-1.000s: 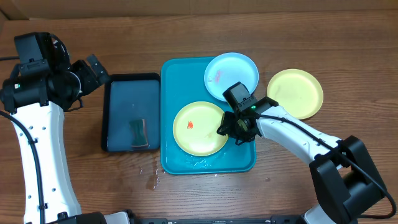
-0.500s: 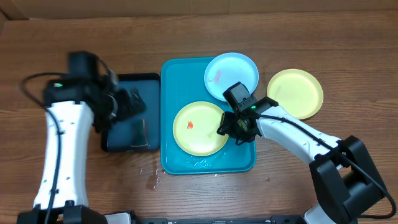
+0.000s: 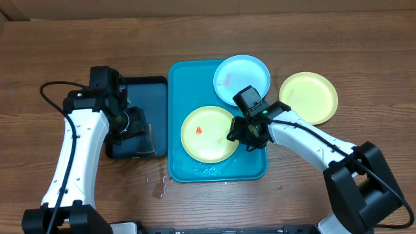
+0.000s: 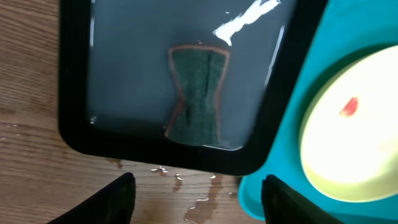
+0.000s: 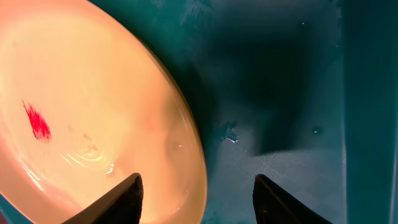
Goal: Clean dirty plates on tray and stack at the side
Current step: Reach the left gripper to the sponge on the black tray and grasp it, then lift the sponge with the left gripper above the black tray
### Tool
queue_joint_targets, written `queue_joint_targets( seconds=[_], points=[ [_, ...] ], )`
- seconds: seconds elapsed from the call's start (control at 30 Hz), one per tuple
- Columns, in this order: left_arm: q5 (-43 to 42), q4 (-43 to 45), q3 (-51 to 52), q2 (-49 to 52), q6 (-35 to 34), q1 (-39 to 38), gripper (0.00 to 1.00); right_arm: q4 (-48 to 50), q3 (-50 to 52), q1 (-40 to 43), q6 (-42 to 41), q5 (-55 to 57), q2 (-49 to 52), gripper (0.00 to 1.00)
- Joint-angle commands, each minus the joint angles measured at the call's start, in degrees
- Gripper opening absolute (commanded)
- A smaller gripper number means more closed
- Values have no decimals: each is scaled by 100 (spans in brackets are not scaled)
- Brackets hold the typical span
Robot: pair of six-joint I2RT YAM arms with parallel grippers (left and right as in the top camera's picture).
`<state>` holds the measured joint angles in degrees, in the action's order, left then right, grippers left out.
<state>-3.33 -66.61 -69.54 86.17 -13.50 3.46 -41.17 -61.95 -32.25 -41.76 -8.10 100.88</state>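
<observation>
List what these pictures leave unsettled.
- Overhead: right gripper fingertips hidden under its wrist; contact with the smeared yellow plate unclear.
- Overhead: left gripper covers part of the sponge.
- Wrist views: fingers behind the tips cut off by the bottom edge.
- Overhead: blue plate lower rim hidden by the right arm.

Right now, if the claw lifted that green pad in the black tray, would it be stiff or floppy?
Probably floppy: the green pad looks thin and pinched at its waist. Likely soaked and dripping, since the black tray holds water.

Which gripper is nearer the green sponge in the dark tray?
Left. The left gripper hovers over the dark tray, close by the sponge; the right gripper is by the yellow plate on the turquoise tray.
</observation>
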Motion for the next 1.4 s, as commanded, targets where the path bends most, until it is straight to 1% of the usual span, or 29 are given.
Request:
queue_joint_targets(
  seconds=[0.0, 0.13, 0.2, 0.27, 0.33, 0.43, 0.47, 0.8, 1.03, 1.13, 1.27, 1.37],
  points=[
    [212, 26, 151, 149, 68, -24, 63, 17, -149, 13, 26, 57, -90, 58],
    [151, 216, 308, 315, 111, -57, 60, 17, -149, 13, 26, 59, -90, 58],
    [-118, 297, 350, 459, 345, -57, 60, 17, -149, 13, 26, 59, -90, 58],
    [-286, 317, 350, 632, 411, -59, 57, 17, -149, 13, 26, 59, -90, 59],
    [-278, 348, 350, 811, 411, -59, 56, 17, -149, 13, 26, 59, -90, 58],
    [-291, 426, 350, 1078, 407, -61, 47, 15, -149, 13, 26, 59, -90, 59],
    [-323, 444, 350, 1161, 407, -61, 45, 15, -149, 13, 26, 57, -90, 58],
    [-356, 719, 352, 1768, 415, -138, 45, 17, -149, 13, 26, 57, -90, 58],
    [-306, 1014, 343, 1808, 498, -136, 38, 17, -149, 13, 26, 57, -90, 59],
    [-199, 1010, 343, 1808, 501, -138, 39, 15, -149, 13, 26, 57, -90, 59],
    [-192, 1008, 345, 1808, 503, -142, 43, 15, -149, 13, 26, 57, -90, 59],
    [85, 1016, 350, 1808, 518, -164, 46, 15, -149, 13, 26, 57, -90, 59]
  ],
)
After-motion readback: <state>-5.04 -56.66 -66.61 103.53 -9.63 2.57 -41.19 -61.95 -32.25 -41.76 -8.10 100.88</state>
